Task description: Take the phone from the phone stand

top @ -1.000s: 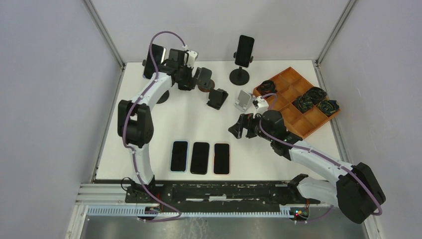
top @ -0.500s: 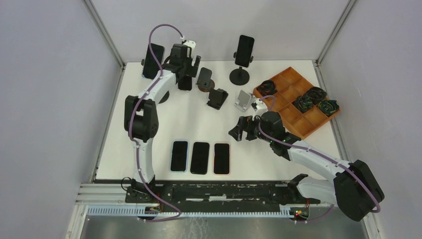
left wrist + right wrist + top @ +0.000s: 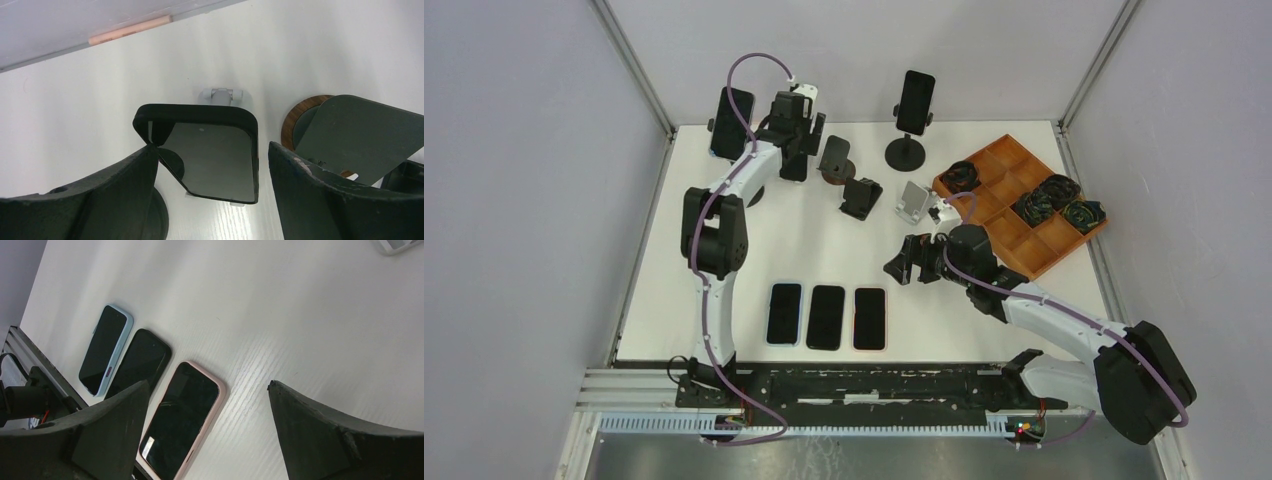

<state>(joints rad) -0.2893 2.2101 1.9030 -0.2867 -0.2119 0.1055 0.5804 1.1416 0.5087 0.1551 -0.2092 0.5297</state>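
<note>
In the left wrist view a black phone (image 3: 220, 170) leans on a small white stand (image 3: 222, 94). My left gripper (image 3: 212, 148) is open and hangs over it, one finger on each side. The left finger (image 3: 100, 195) overlaps the phone's left corner; the right finger (image 3: 325, 195) stands apart from it. In the top view this gripper (image 3: 795, 160) is at the back left and hides most of that phone. Two other phones stand on tall stands, one at the far left (image 3: 731, 110) and one at the back middle (image 3: 915, 102). My right gripper (image 3: 902, 262) is open and empty above the table.
A stand with a wooden base (image 3: 836, 162), a black stand (image 3: 861, 197) and a white stand (image 3: 912, 202) sit mid-table. Three phones (image 3: 826, 316) lie flat in front; the pink one (image 3: 182, 420) is nearest my right gripper (image 3: 207, 384). A brown tray (image 3: 999, 190) holds coiled cables at the right.
My left gripper has swung back, from beside the wooden-base stand to over the black phone on the white stand. The right arm has barely moved.
</note>
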